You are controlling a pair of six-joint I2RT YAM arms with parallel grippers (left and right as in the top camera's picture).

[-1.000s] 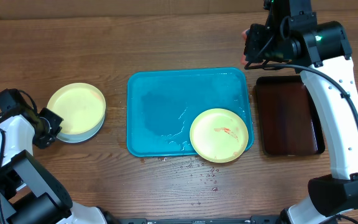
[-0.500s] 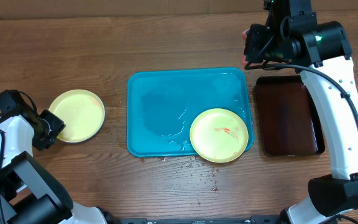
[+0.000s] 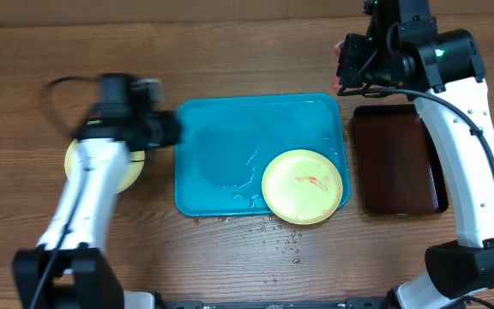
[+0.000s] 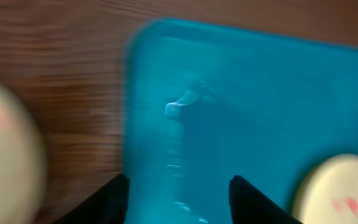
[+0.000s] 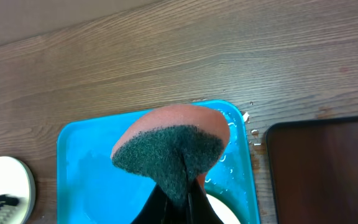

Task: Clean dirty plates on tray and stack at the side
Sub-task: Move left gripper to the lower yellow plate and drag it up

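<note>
My left hand (image 4: 179,186) hangs over the left end of the teal tray (image 3: 221,137). Its two fingers are apart with nothing between them. Both the overhead view and the left wrist view are blurred there, so I can't make out more detail.

My right hand (image 5: 178,200) is up at the far right, beyond the tray's far right corner. It is clamped on a sponge (image 5: 166,146), which is pinkish on top, with its dark green scouring face toward the wrist camera.

One pale yellow plate (image 3: 303,186) sits in the tray's near right corner. It has a small red smear near its middle, and its near edge lies over the tray's rim. The rest of the tray floor is wet and carries no plate.

A second yellow plate (image 3: 74,159) lies on the bench (image 3: 230,60) to the left of the tray. My left arm covers much of it, and I cannot tell whether anything lies under it.

A dark brown tray (image 3: 397,159) sits just to the right of the teal one. Water drops (image 3: 273,232) dot the bench along the teal tray's near edge.
</note>
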